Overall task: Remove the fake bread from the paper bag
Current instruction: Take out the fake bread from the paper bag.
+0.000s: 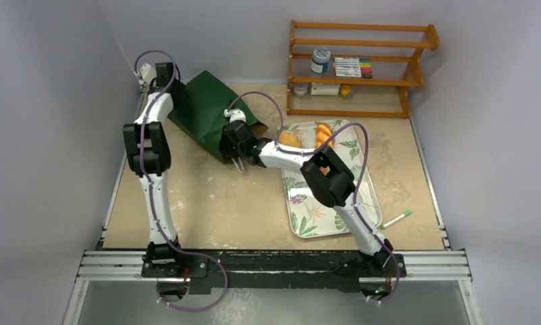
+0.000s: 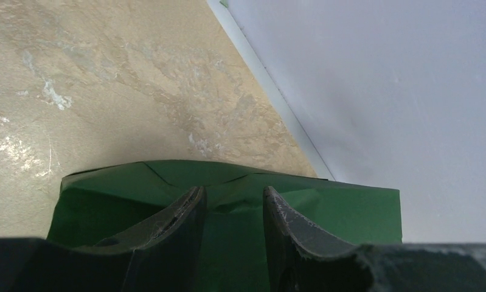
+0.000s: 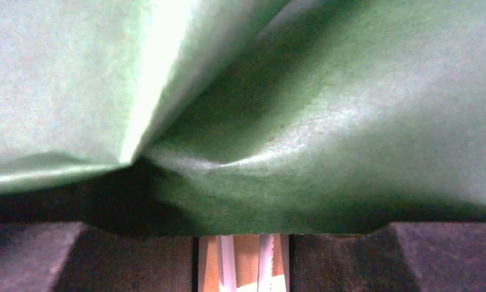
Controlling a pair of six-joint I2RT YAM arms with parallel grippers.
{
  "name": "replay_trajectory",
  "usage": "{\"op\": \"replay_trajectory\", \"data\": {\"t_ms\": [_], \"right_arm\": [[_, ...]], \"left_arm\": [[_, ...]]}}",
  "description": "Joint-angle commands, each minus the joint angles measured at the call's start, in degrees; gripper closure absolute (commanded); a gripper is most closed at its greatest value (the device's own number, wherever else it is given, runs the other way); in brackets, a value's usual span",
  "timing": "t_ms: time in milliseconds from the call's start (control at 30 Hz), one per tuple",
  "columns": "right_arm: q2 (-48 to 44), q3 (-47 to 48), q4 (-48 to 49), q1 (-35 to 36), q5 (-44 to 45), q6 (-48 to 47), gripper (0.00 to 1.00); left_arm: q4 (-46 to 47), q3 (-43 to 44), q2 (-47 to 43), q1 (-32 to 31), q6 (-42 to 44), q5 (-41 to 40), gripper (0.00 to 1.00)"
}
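The light, crease-prone paper bag (image 1: pixel 203 108) lies far left on the counter (image 1: pixel 220 203), its far end pinched by the left claw (image 2: pixel 231 193). Whether the right claw (image 1: pixel 231 147) at its mouth grips anything is unclear. The bread (image 1: pixel 291 139) on the tray (image 1: pixel 308 217) looks light, rigid and graspable mid-body.

table (image 1: pixel 220 203) | on it: paper bag (image 1: pixel 203 108), tray (image 1: pixel 308 227), rack (image 1: pixel 362 27), maybe marker (image 1: pixel 396 219)
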Motion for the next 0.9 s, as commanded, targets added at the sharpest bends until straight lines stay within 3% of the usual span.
{"op": "replay_trajectory", "data": {"t_ms": [0, 233, 400, 533, 867], "right_arm": [[1.4, 6.09, 1.25, -0.25, 1.8, -2.18, 0.57], [3.94, 10.39, 0.85, -0.8, 1.3, -2.58, 0.61], [3.0, 9.7, 1.39, -0.98, -0.4, -2.74, 0.88], [0.13, 7.08, 2.13, -0.98, -1.85, -2.76, 0.99], [-8.84, -2.35, 1.94, -0.83, -2.58, -2.34, 1.0]], "left_arm": [[-1.82, -0.99, -0.69, -0.25, -0.24, 3.3, 0.6], [-1.56, -1.37, -0.77, 0.38, -0.59, 3.82, 0.61], [-1.35, -2.33, -1.23, 0.46, -1.07, 3.79, 0.61], [-1.35, -3.27, -1.9, 0.48, -1.91, 3.64, 0.61], [-1.42, -5.71, -3.77, 0.31, -6.81, 1.71, 0.61]]}}
